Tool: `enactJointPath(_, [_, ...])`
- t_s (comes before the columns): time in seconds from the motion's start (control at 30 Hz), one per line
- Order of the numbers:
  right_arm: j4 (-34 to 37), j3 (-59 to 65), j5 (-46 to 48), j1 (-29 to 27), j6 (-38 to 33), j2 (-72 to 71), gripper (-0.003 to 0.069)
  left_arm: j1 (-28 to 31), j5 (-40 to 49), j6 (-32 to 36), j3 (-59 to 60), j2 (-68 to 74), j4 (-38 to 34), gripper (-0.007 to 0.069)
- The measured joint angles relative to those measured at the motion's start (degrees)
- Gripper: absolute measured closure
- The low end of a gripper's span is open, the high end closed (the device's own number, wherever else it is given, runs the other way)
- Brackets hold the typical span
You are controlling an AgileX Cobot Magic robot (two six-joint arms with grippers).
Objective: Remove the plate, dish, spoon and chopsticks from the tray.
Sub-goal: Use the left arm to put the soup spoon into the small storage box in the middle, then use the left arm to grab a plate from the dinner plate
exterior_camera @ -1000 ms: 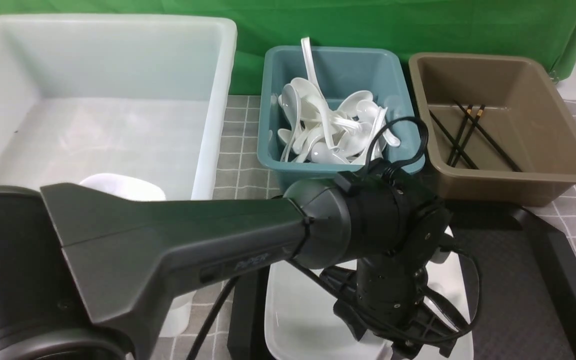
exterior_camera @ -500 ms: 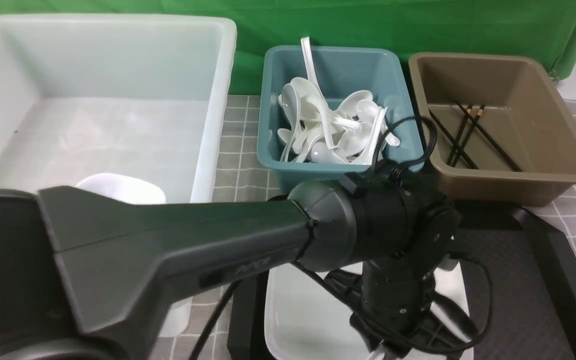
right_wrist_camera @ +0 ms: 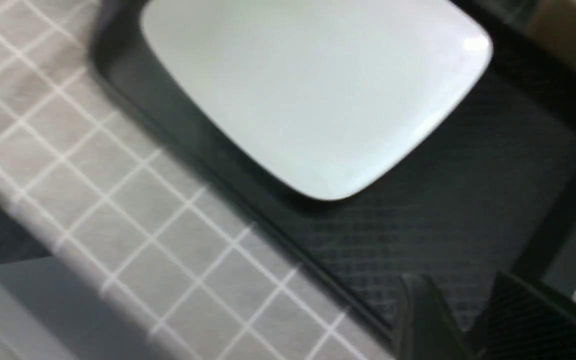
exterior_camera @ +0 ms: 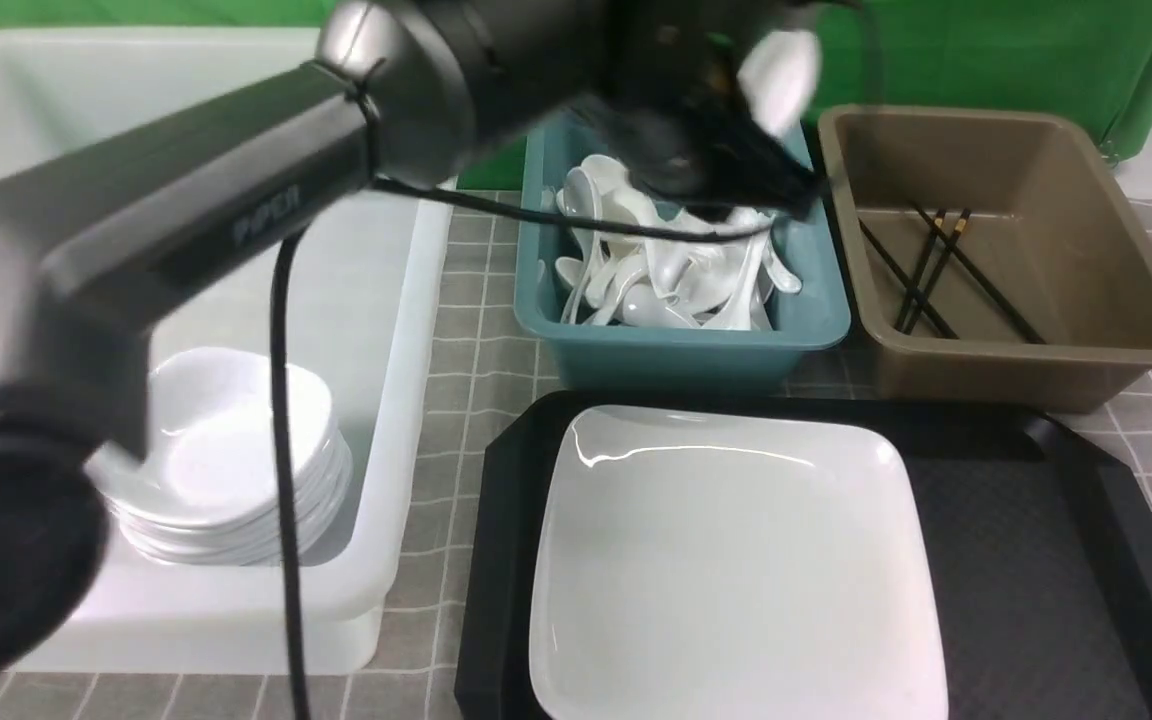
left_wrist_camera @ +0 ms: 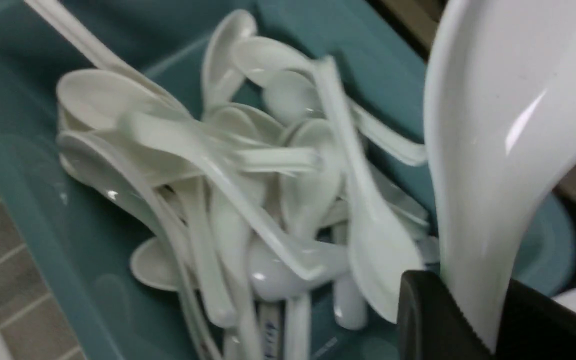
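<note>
The large white square plate [exterior_camera: 726, 560] lies alone on the black tray [exterior_camera: 1026, 540]. My left gripper [exterior_camera: 751, 125] hangs above the teal bin [exterior_camera: 676, 345], shut on the handle of a white spoon [exterior_camera: 781, 75] whose bowl points up. In the left wrist view the spoon [left_wrist_camera: 498, 140] rises from between the jaws of the left gripper [left_wrist_camera: 473, 325], over a heap of white spoons [left_wrist_camera: 248, 200]. My right gripper [right_wrist_camera: 468, 325] hovers over the tray [right_wrist_camera: 418, 210] beside the plate [right_wrist_camera: 308, 90], open with nothing between its fingers. Black chopsticks [exterior_camera: 936, 265] lie in the brown bin [exterior_camera: 1016, 370].
A big white tub [exterior_camera: 386, 560] at the left holds a stack of small white dishes [exterior_camera: 226, 460]. The teal and brown bins stand side by side just behind the tray. A grey checked cloth [exterior_camera: 456, 370] covers the table, with a green backdrop behind.
My left arm has risen from the plate on the tray and swung back over the teal bin, carrying the spoon. Its jaws shut on the spoon during this second.
</note>
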Motion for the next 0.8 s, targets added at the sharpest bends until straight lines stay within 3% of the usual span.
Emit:
enactJointPath(0.13, [1.87,0.0,0.0,0.0,0.91,0.0,0.0422,3.33,-1.33,4.18,-0.99,3.66,-3.18,0.0426])
enactJointPath(0.17, [2.18,0.0,0.0,0.0,1.1,0.0,0.0422,4.39,-1.75,5.11,-1.04,4.81,-4.33,0.0345])
enactJointPath(0.3, [2.26,0.0,0.0,0.0,1.15,0.0,0.0422,5.52,-1.18,5.77,-1.04,5.04,-4.86,0.0139])
enactJointPath(0.4, [1.67,0.0,0.0,0.0,1.15,0.0,0.0422,5.52,3.31,7.1,-1.04,2.18,-4.94,0.0094])
enactJointPath(0.53, [0.46,0.0,0.0,0.0,1.21,0.0,0.0422,4.5,11.65,11.27,-0.17,-3.43,-4.88,0.0201])
enactJointPath(0.57, [0.04,0.0,-0.05,0.0,1.21,0.0,0.0422,3.92,13.4,12.38,1.31,-6.03,-4.83,0.027])
enactJointPath(0.6, [-0.68,0.0,-0.27,0.0,1.21,0.0,0.0422,2.5,14.93,14.34,4.8,-10.65,-4.9,0.0419])
enactJointPath(0.67, [-0.94,0.0,-0.43,0.0,1.21,0.0,0.0422,1.17,15.71,17.31,9.3,-14.82,-4.94,0.052])
enactJointPath(0.8, [-1.18,0.0,-2.91,0.0,1.26,0.0,0.0422,-3.32,16.11,25.47,23.92,-26.76,-5.23,0.061])
